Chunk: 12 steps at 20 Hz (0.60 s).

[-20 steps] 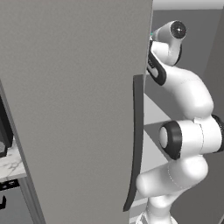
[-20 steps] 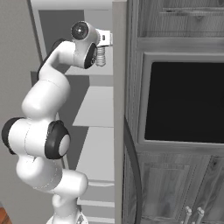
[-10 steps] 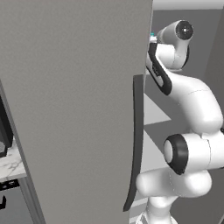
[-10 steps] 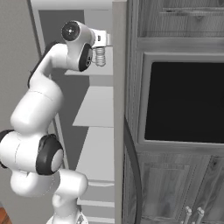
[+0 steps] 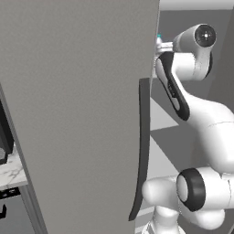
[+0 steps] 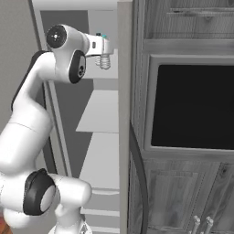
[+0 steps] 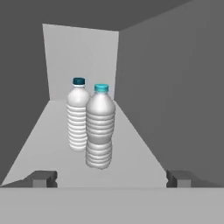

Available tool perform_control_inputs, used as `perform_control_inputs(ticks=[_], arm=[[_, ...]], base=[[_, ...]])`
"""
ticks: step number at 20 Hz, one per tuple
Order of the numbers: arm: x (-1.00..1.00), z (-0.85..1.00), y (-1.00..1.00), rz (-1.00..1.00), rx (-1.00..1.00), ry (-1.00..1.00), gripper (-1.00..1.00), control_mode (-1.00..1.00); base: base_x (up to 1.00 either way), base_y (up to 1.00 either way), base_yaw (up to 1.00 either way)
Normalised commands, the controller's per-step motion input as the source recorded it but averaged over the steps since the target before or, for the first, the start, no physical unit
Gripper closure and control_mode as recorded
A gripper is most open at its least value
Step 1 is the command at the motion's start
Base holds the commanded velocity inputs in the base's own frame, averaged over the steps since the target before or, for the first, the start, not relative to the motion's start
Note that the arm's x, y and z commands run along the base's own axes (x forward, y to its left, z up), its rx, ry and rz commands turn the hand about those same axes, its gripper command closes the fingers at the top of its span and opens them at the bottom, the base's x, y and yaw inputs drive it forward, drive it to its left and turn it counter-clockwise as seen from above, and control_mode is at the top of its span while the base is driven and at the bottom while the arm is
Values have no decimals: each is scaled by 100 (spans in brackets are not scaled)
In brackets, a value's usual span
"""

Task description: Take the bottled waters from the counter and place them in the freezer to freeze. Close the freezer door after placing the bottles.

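Arm's folded up tall here: elbow joint sits low near the base, the forearm runs up and the wrist bends over at the top so the hand points level, away from the base. The gripper point(image 7: 111, 179) has its jaws spread wide, the two fingertips point(image 7: 43, 178) standing far apart with nothing between them. From the right base view the gripper point(image 6: 104, 61) sits at the arm's top end.

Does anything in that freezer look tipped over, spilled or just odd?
Nothing stands out. Both bottled waters stand upright and capped on the freezer shelf, the nearer overlapping the farther one. The open hand is clear of them.
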Motion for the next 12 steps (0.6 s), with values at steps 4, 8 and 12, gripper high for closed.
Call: perform_control_inputs(ticks=[4, 8, 12], arm=[[-97, 0, 0, -4, 6, 0, -100, -100], [-100, 0, 0, -4, 5, 0, -100, -100], [-100, 0, 0, -3, 4, 0, -100, -100]], base=[[0, 0, 0], [0, 0, 0], [0, 0, 0]])
